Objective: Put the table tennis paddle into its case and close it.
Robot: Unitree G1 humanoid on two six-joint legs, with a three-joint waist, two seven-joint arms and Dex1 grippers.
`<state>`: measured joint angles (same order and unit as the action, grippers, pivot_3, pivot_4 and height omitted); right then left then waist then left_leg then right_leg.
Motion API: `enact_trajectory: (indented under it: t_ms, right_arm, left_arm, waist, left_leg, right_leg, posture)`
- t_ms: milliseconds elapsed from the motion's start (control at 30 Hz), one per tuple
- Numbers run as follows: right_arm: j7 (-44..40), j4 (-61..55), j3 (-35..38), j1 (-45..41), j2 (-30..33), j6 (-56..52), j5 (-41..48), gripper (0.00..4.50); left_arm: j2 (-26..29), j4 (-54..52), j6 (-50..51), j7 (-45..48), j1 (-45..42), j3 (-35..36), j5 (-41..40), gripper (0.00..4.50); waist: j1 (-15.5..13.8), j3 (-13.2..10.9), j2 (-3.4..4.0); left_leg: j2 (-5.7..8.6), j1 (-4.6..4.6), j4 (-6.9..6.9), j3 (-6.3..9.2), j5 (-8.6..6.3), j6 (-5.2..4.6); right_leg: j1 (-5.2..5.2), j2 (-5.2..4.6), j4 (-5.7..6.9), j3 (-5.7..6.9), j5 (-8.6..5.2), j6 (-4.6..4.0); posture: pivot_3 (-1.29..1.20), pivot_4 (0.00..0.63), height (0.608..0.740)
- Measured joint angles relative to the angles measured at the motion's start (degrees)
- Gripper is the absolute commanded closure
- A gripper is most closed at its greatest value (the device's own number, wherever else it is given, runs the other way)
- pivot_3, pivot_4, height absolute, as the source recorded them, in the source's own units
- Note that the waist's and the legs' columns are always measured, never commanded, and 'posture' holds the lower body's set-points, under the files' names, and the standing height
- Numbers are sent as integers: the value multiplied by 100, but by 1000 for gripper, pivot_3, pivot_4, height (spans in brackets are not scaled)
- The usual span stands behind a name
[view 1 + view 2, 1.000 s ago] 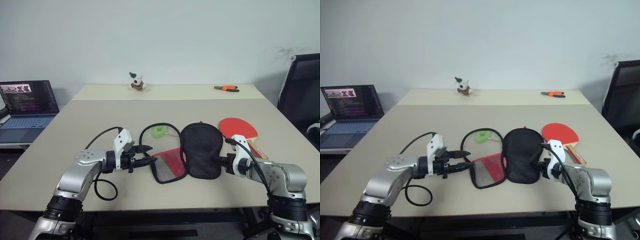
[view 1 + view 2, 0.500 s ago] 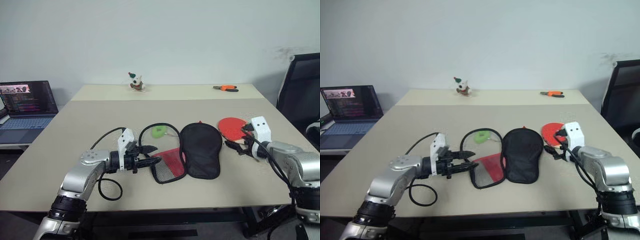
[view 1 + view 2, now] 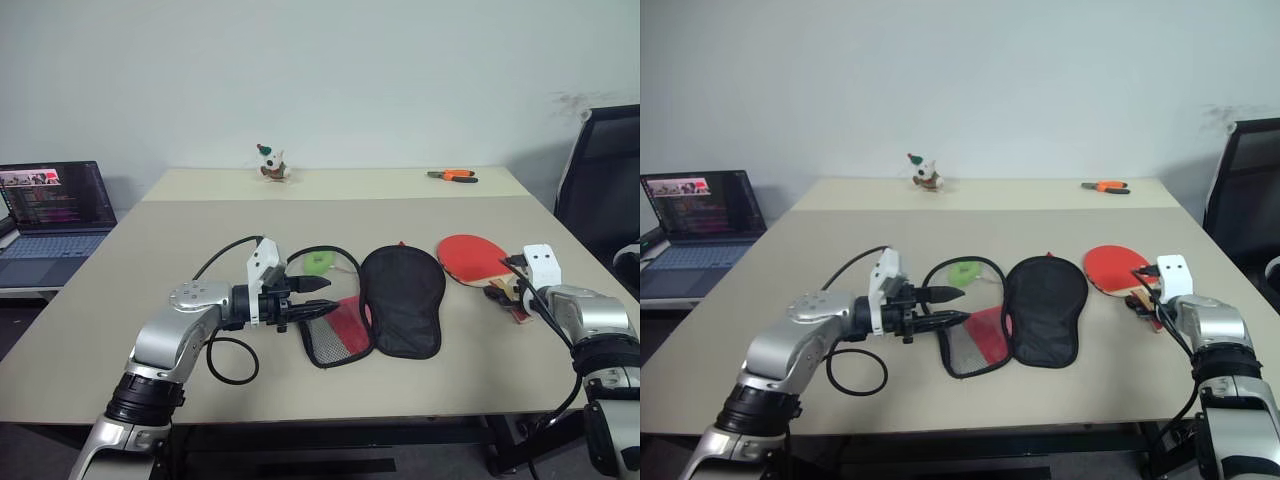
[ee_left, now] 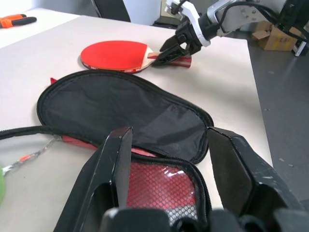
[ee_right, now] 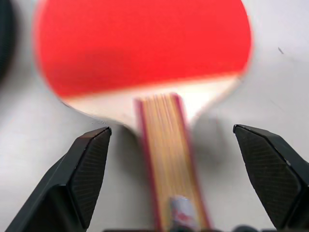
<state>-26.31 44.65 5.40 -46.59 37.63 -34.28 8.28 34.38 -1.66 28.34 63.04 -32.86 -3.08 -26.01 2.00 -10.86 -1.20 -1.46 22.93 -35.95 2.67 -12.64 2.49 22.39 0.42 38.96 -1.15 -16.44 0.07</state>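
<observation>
- Now the table tennis paddle (image 3: 476, 256) lies flat on the bench (image 3: 150, 260), just right of the open case (image 3: 402, 298).
- Right gripper (image 5: 170, 183): fingers wide, astride the paddle handle, not gripping.
- Left gripper (image 3: 322, 297): fingers apart, empty, beside the case.

You've got one paddle (image 3: 476, 256), red face up. One case (image 3: 402, 298), lying open as two halves, with one green ring tag (image 3: 319, 262) on it. One pair of orange-handled pliers (image 3: 452, 176) at the far edge. One small toy figure (image 3: 269, 163) at the far edge too. One laptop (image 3: 52, 208) off to the left. One black chair (image 3: 602, 180) on the right. Two tables (image 3: 150, 250) pushed together, going by the seam. Two grippers: left gripper (image 3: 318, 297), right gripper (image 4: 161, 53).
</observation>
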Motion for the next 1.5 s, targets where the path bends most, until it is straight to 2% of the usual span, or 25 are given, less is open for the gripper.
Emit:
enact_trajectory:
  t_ms: [167,267,500,567,767,933,1067,1167,1233,1333,1500]
  right_arm:
    - [-222,556,-43,-224,0,421,-184,45]
    - [-257,736,-6,-299,-46,542,-206,592]
    - [-161,889,44,-406,-244,643,-210,2904]
    - [63,893,160,-410,-278,636,-210,3362]
    - [388,355,358,-270,-388,222,-93,3381]
    - [598,-1941,616,281,-550,-1184,302,3381]
    - [1183,-4489,874,593,-1394,-2744,836,3381]
    - [1664,-5599,927,778,-2089,-3504,947,3381]
    - [1983,-6148,917,947,-2646,-3954,984,3381]
    - [2263,-6530,859,1164,-3151,-4293,996,3381]
    - [2526,-6621,727,1298,-3372,-4291,866,3381]
  left_arm:
    - [48,-60,24,-40,77,0,5,1866]
    - [108,-83,47,-71,82,1,4,1866]
    - [160,-104,112,-116,82,2,4,1866]
    - [164,-107,112,-123,86,3,4,1866]
    - [263,-196,113,-217,254,35,4,1866]
    - [474,-244,122,-300,496,352,-13,1866]
    - [519,-264,124,-375,621,487,-41,1866]
    - [533,-266,124,-376,661,502,-47,1866]
    - [543,-265,121,-375,675,507,-47,1866]
    - [544,-264,119,-375,674,508,-47,1866]
    - [543,-264,108,-369,674,506,-44,1866]
  waist:
    - [4,0,0]
    - [12,0,-1]
    - [24,2,-4]
    - [20,2,-4]
    - [33,0,0]
    - [34,-11,19]
    - [38,-10,20]
    - [-4,-10,20]
    - [-13,-10,20]
    - [-29,-10,19]
    - [-18,-10,19]
  left_leg:
    - [0,-3,-3,-1,0,0]
    - [0,-7,-4,-4,0,0]
    - [-1,-11,-11,-2,1,1]
    - [-2,-10,-12,1,1,1]
    - [-5,-5,-7,-4,1,1]
    - [-12,19,6,-16,1,1]
    - [-21,48,1,-32,1,2]
    - [-18,48,-4,-33,1,2]
    - [-13,48,-6,-38,1,2]
    - [-8,50,-8,-42,1,2]
    - [-9,51,-8,-47,1,1]
  right_leg:
    - [-2,2,3,-2,0,0]
    - [-4,2,4,-3,0,0]
    - [-11,2,4,-7,2,1]
    - [-12,0,4,-11,3,1]
    - [-3,1,5,-27,3,0]
    - [39,1,14,-43,2,-3]
    - [89,1,42,-67,2,-3]
    - [90,3,48,-71,2,-3]
    - [90,10,49,-75,2,-2]
    - [90,9,46,-78,2,0]
    - [95,10,46,-82,3,1]
  posture:
    - [0,150,740]
    - [0,150,740]
    - [0,150,740]
    - [0,150,740]
    - [0,150,740]
    - [0,150,740]
    - [0,150,740]
    - [0,150,740]
    - [0,150,740]
    - [0,150,740]
    - [0,150,740]
